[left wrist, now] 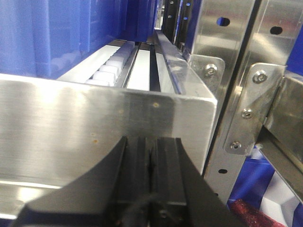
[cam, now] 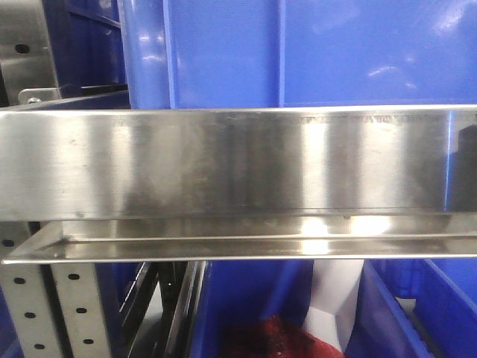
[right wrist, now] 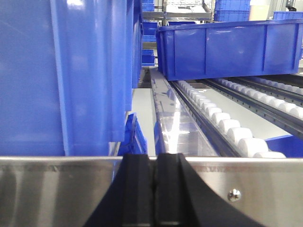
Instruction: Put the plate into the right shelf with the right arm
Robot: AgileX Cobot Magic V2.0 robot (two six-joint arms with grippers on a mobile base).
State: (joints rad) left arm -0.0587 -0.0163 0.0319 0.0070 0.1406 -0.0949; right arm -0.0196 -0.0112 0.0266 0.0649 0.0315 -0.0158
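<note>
Black right gripper (right wrist: 155, 189) jaws pressed together, empty, facing a steel rail (right wrist: 57, 189) before roller tracks (right wrist: 222, 125) and a blue bin (right wrist: 227, 47); left gripper (left wrist: 150, 175) likewise closed (plate unseen anywhere).

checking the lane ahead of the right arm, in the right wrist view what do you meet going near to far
Right tool, shut → steel front rail → white rollers → blue bin sitting on the rollers → more blue bins in the far background.
</note>
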